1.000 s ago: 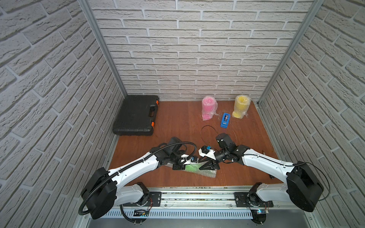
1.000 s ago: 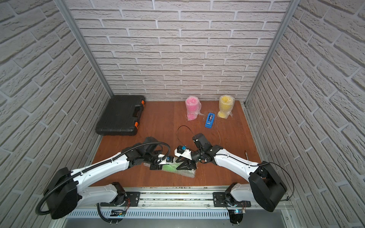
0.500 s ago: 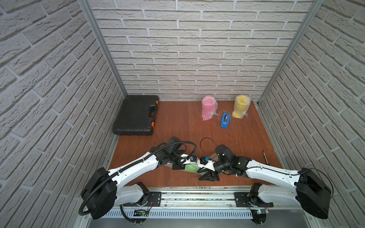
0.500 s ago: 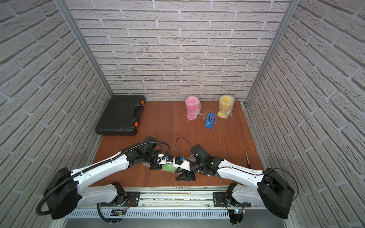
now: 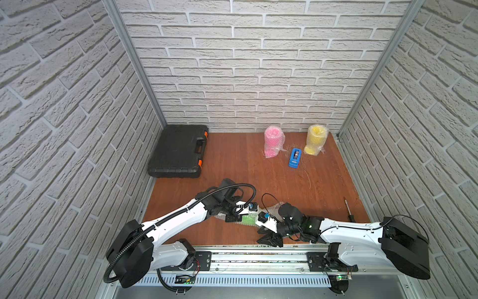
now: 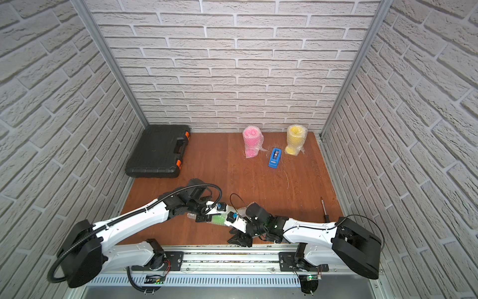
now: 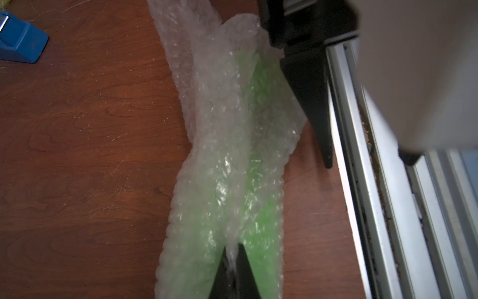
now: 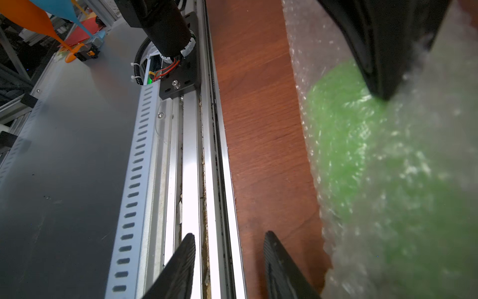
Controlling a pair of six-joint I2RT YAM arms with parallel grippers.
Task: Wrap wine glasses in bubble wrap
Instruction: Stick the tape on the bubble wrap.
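Note:
A neon green wine glass (image 5: 247,219) lies on its side near the table's front edge, rolled in bubble wrap (image 7: 219,116). In the left wrist view the green (image 7: 261,225) shows through the crinkled sheet. My left gripper (image 7: 233,246) is shut on a raised fold of the bubble wrap over the glass; in a top view it is near the bundle's middle. My right gripper (image 8: 229,233) stands open with nothing between its fingers, just in front of the bundle (image 8: 362,155), over the table's front edge (image 5: 269,239). Pink (image 5: 273,141) and yellow (image 5: 315,139) glasses stand wrapped at the back.
A blue tape dispenser (image 5: 294,158) sits between the two wrapped glasses. A black tool case (image 5: 178,151) lies at the back left. A screwdriver (image 5: 348,209) lies by the right wall. The metal rail (image 5: 258,255) runs along the table's front edge.
My right gripper has drawn back from the green bundle toward the front edge of the table. The left gripper has kept its hold on the wrap and stayed put.

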